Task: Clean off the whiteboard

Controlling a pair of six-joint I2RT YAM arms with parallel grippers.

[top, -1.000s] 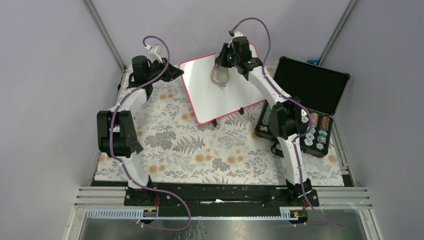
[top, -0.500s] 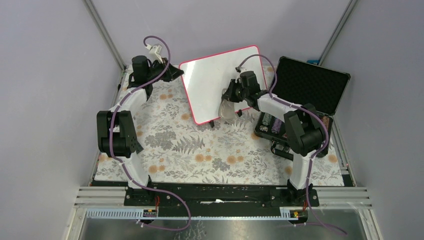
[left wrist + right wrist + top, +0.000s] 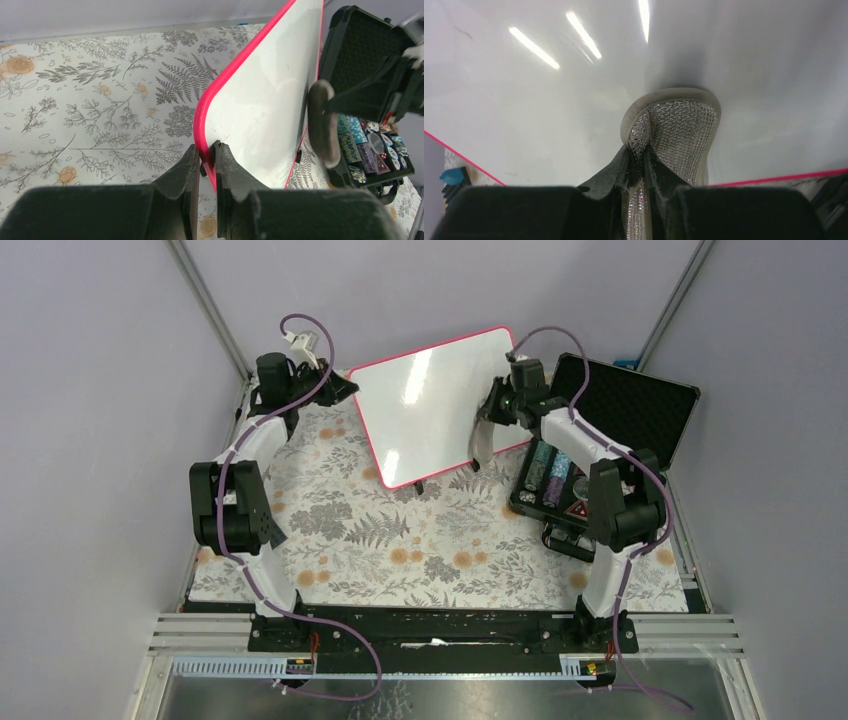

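Right claw (image 3: 640, 155), clamped on the grey wiping pad (image 3: 679, 125), has swept from mid-board to the lower right part while left claw (image 3: 207, 152) keeps pinching the whiteboard (image 3: 430, 405), tilted up at the tabletop's (image 3: 400, 540) far side; the face reads clean, so the erase looks nearly done.

1 whiteboard (image 3: 430, 400). 1 grey wipe pad (image 3: 674, 125). 2 robot arms: left arm (image 3: 255, 445), right arm (image 3: 575, 435). 2 hands: left hand (image 3: 207, 155), right hand (image 3: 639, 157). 1 black case (image 3: 625, 400). Chips (image 3: 555, 475) inside it in several rows, exact no. unclear. 1 floral cloth (image 3: 400, 530).
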